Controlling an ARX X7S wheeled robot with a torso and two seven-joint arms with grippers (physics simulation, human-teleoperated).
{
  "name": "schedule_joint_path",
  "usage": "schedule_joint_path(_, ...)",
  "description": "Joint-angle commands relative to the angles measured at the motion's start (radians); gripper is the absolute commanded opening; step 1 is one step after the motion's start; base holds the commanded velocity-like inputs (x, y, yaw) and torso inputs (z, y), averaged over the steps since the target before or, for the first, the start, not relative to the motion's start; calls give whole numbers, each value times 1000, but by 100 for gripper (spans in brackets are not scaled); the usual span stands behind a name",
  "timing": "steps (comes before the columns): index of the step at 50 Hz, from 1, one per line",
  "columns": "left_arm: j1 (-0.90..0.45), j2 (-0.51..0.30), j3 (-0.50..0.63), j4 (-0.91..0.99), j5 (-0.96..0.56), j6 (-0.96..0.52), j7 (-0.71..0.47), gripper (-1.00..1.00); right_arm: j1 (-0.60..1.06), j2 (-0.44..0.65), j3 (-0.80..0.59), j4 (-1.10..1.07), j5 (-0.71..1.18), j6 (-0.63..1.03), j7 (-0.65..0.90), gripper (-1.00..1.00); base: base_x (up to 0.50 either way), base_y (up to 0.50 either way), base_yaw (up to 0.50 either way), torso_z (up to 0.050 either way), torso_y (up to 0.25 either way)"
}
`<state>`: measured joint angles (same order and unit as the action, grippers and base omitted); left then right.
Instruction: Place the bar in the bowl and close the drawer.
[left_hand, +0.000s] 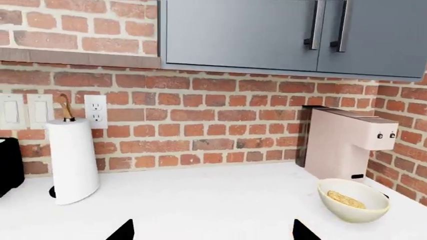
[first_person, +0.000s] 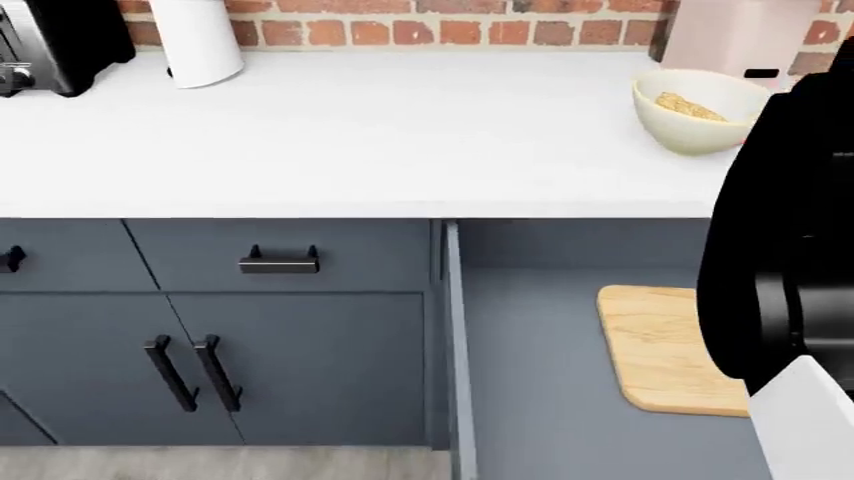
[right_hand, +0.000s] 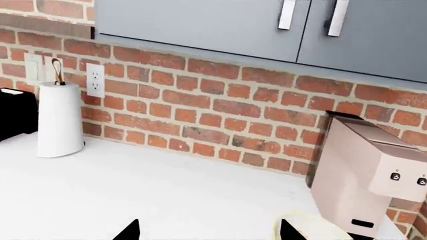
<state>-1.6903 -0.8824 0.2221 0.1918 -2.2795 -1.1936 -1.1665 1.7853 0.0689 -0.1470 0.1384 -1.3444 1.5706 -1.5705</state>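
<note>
The tan oat-like bar (first_person: 687, 105) lies inside the cream-white bowl (first_person: 683, 132) on the white counter at the back right, beside a pink machine. The bar (left_hand: 345, 199) and bowl (left_hand: 348, 214) also show in the left wrist view, and the bowl's rim (right_hand: 308, 226) in the right wrist view. The slate-grey drawer (first_person: 458, 350) stands pulled open below the counter; its handle is out of view. My left gripper (left_hand: 212, 232) is open and empty above the counter. My right gripper (right_hand: 208, 232) is open and empty, its fingertips well short of the bowl.
A light-wood cutting board (first_person: 667, 345) lies in the open drawer. My black right arm (first_person: 781, 250) hangs over the drawer's right side. A paper towel roll (first_person: 198, 40), a toaster (first_person: 47, 45) and the pink machine (first_person: 741, 35) stand along the brick wall. Closed drawer (first_person: 279, 260) and cabinet doors (first_person: 187, 370) are at left.
</note>
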Motion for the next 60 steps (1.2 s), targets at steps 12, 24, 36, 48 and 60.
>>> schedule_joint_path(12, 24, -12, 10, 14, -7, 16, 7, 100, -39, 6, -12, 11, 29, 0, 0, 100, 0, 500, 0, 0, 0)
schedule_joint_path(24, 28, -13, 19, 20, -10, 22, 11, 100, -54, 14, -23, 13, 45, 0, 0, 100, 0, 500, 0, 0, 0)
schedule_joint_path(36, 38, -18, 26, 23, -19, 30, 16, 100, -65, 20, -43, 32, 70, 0, 0, 100, 0, 500, 0, 0, 0)
schedule_joint_path(48, 74, -26, 30, 40, -25, 34, 27, 100, -100, 67, -91, 43, 147, 0, 0, 100, 0, 500, 0, 0, 0)
schedule_joint_path(60, 174, -41, 18, 78, -25, 42, 51, 100, -253, 192, -171, -67, 243, 0, 0, 100, 0, 500, 0, 0, 0)
